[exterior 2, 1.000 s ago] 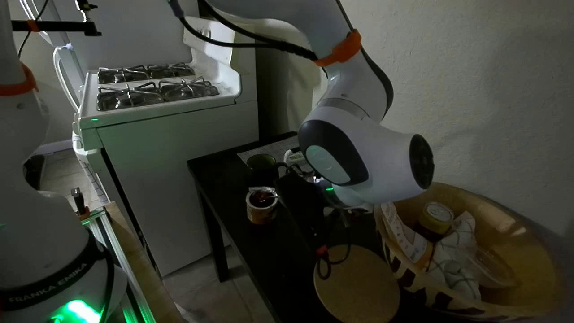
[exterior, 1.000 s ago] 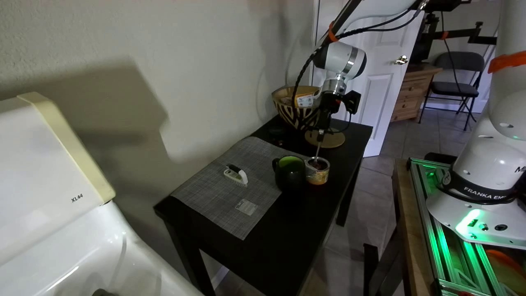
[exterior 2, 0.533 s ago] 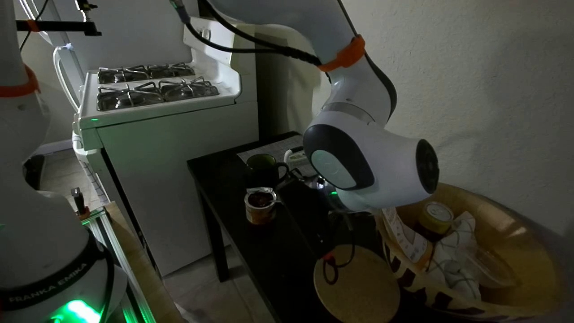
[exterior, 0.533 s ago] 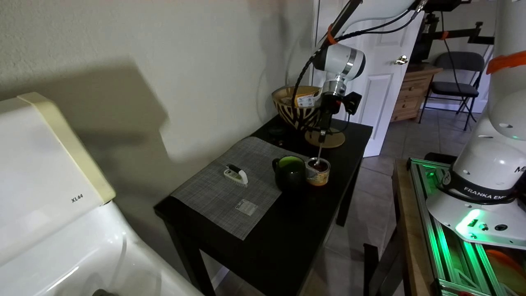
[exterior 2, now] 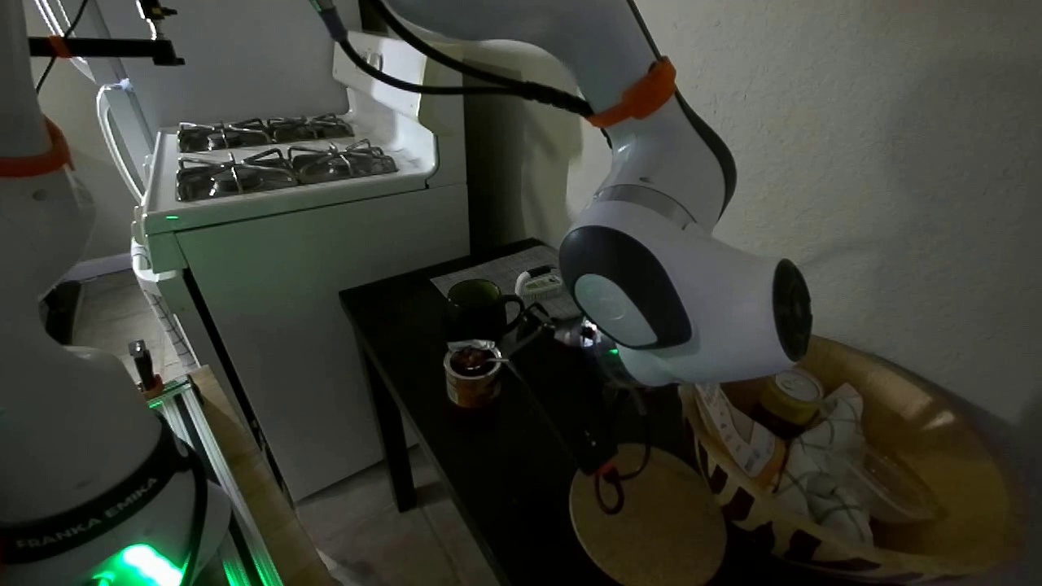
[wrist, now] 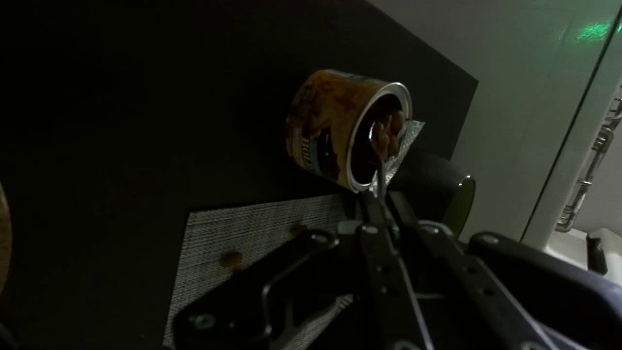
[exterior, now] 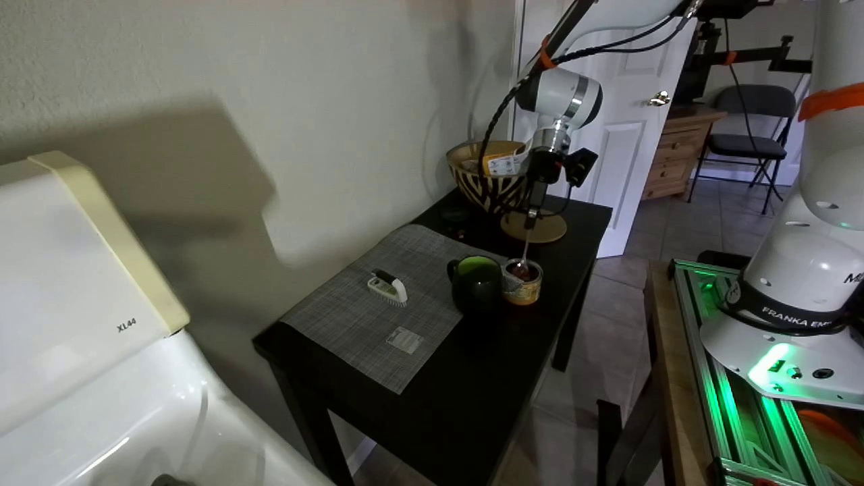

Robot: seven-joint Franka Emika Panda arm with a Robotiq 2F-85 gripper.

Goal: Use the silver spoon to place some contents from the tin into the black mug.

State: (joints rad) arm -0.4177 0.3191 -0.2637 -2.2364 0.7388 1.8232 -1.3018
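Note:
My gripper (wrist: pixel 384 197) is shut on the silver spoon (wrist: pixel 381 177), whose handle stands between the fingertips. In an exterior view the spoon (exterior: pixel 526 244) slants down from the gripper (exterior: pixel 532 214) into the mouth of the tin (exterior: pixel 523 291). In the wrist view the tin (wrist: pixel 323 126) has an orange-brown label and a peeled foil lid. Brown bean-like lumps (wrist: pixel 391 131) show at the spoon's head, in the tin's mouth; how many lie on the spoon is unclear. The black mug (exterior: pixel 478 287), green inside, stands upright beside the tin, also in the wrist view (wrist: pixel 430 182).
A grey placemat (exterior: pixel 378 324) holds a white brush (exterior: pixel 388 289). A round tan board (exterior 2: pixel 647 521) and a large patterned basket (exterior 2: pixel 969 480) with packages stand at the table's other end. Small brown bits (wrist: pixel 232 259) lie on the placemat. A wall runs behind the table.
The arm has shifted slightly toward the basket and the gripper has tilted a little. The spoon's head stays in the tin's mouth. The tin has shifted very slightly; the mug has not moved.

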